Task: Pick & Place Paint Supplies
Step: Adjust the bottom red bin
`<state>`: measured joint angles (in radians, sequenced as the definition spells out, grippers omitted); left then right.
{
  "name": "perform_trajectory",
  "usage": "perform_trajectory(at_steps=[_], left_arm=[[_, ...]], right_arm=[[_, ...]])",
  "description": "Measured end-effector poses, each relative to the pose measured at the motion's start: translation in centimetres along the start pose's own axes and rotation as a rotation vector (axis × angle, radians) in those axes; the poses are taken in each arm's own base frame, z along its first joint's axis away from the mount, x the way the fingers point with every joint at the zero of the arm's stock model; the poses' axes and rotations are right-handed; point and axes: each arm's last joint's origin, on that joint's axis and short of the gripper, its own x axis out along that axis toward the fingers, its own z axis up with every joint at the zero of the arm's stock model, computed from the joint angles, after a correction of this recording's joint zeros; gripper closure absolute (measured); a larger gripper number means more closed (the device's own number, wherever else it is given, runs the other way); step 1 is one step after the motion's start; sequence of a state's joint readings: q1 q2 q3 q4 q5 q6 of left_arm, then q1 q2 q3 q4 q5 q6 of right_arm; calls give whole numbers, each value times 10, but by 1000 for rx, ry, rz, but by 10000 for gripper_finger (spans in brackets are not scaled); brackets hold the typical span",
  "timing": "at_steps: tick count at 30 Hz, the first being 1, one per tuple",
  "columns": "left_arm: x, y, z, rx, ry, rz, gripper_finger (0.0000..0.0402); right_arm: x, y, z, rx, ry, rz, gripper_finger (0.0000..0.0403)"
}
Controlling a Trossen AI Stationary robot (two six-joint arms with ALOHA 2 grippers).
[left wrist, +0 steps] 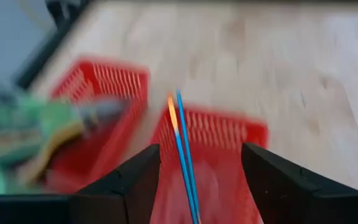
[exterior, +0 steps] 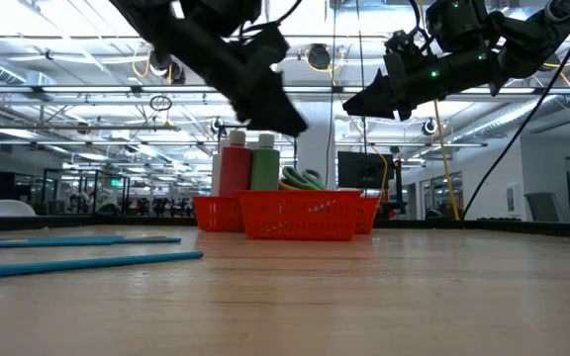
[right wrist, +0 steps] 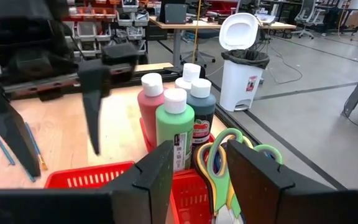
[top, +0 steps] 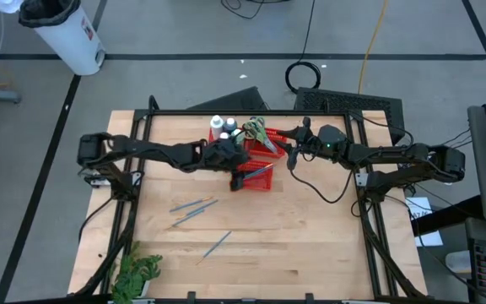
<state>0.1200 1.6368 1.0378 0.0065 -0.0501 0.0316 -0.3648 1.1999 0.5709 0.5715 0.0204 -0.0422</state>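
My left gripper (left wrist: 194, 180) hovered above the near red mesh basket (top: 258, 176), fingers spread wide with two thin brushes, one blue and one orange-tipped (left wrist: 182, 149), showing between them untouched, and more thin blue brushes (top: 194, 208) lay loose on the wooden table (top: 310, 245) toward 7 o'clock of the baskets. I judged the brushes light, stiff and prone to rolling, best pinched mid-shaft across the handle. My right gripper (right wrist: 201, 180) waited above the far basket, fingers apart and empty, pointing toward the white-capped paint bottles (right wrist: 174, 127) and green-and-yellow-handled scissors (right wrist: 219, 155).
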Motion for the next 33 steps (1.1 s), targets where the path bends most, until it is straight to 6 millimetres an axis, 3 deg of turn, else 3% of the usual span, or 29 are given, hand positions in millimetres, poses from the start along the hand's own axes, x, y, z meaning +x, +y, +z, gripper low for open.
perform_trajectory(at_steps=[6, 18, 33], left_arm=[[-11, -7, -32, -104, 282, -4, 167], [-13, -27, -91, -236, 481, 13, 167], [-15, -36, -94, -205, 470, 67, 167]], right_arm=[[0, 0, 0, -4, -4, 0, 259], [0, 0, 1, 4, -5, 0, 259], [0, 2, 0, 23, 1, 63, 259]])
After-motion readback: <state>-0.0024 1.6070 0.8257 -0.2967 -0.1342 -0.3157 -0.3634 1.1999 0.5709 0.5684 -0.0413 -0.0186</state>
